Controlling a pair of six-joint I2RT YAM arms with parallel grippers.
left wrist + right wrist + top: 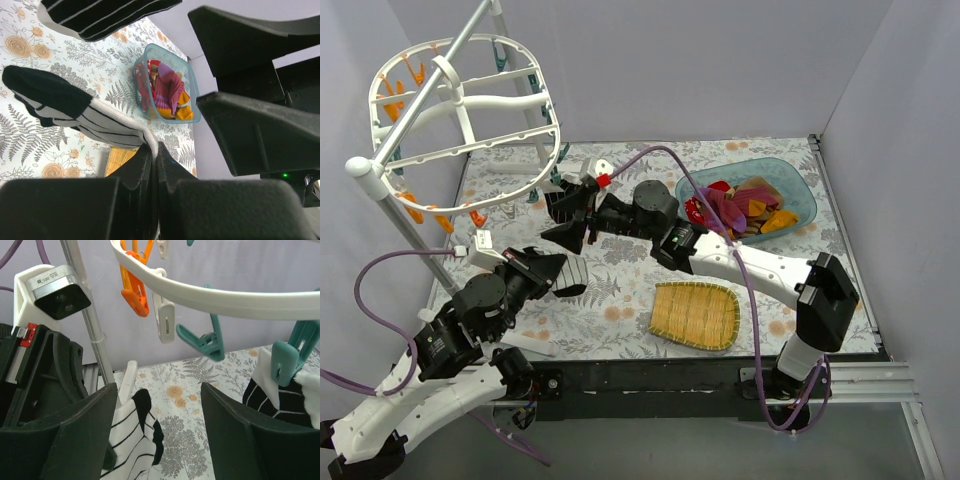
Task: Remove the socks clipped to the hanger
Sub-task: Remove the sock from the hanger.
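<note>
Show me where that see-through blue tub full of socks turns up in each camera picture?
Top external: the blue tub sits at the right, towards the far side of the table.
Left wrist: upper middle of the picture, seen tilted, above the shut fingers.
Right wrist: not in it.
Shared landmark: the flowered tablecloth, which shows in all three views.

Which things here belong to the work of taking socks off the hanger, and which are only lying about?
Belong to the job:
hanger
clipped striped sock, under a teal clip
held striped sock, in the shut left hand
right hand, open
bin with loose socks

Lying about:
woven tray
flowered table cover
</note>
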